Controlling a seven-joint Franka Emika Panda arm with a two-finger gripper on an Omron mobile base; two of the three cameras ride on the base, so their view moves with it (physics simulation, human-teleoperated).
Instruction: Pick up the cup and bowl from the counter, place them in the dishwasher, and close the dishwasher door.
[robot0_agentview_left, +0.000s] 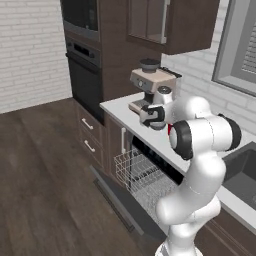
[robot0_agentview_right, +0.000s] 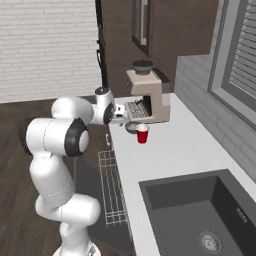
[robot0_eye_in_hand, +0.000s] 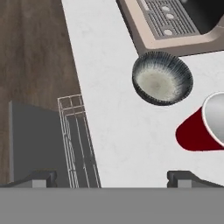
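Above the near edge of the bench (robot0_agentview_right: 200, 140), the tool (robot0_eye_in_hand: 111, 177) is hovering with its two dark fingertips (robot0_eye_in_hand: 37, 178) standing wide apart, holding nothing and touching nothing; in the hand view the bare white surface is lying between them. Just ahead of the tool, the bowl (robot0_eye_in_hand: 162, 78) is sitting upright on the bench, its pale inside facing up, close against the front of the beige coffee machine (robot0_agentview_right: 147, 97). Beside the bowl, and slightly apart from it, the cup (robot0_agentview_right: 142, 133) is standing upright on the bench, red outside and white inside; in the hand view it is appearing at the right edge, partly cut off. Below the bench edge, the dishwasher (robot0_agentview_left: 145, 170) is standing open, with its wire rack (robot0_agentview_left: 137, 175) drawn out and the dishwasher door (robot0_agentview_left: 117, 200) lying dropped down toward the wooden floor (robot0_agentview_left: 45, 175). To the right in the right base view, the dark sink (robot0_agentview_right: 200, 210) is lying inset in the bench, well apart from the cup and bowl. In the left base view, the arm's white links are hiding most of the cup, so only a red sliver is showing.
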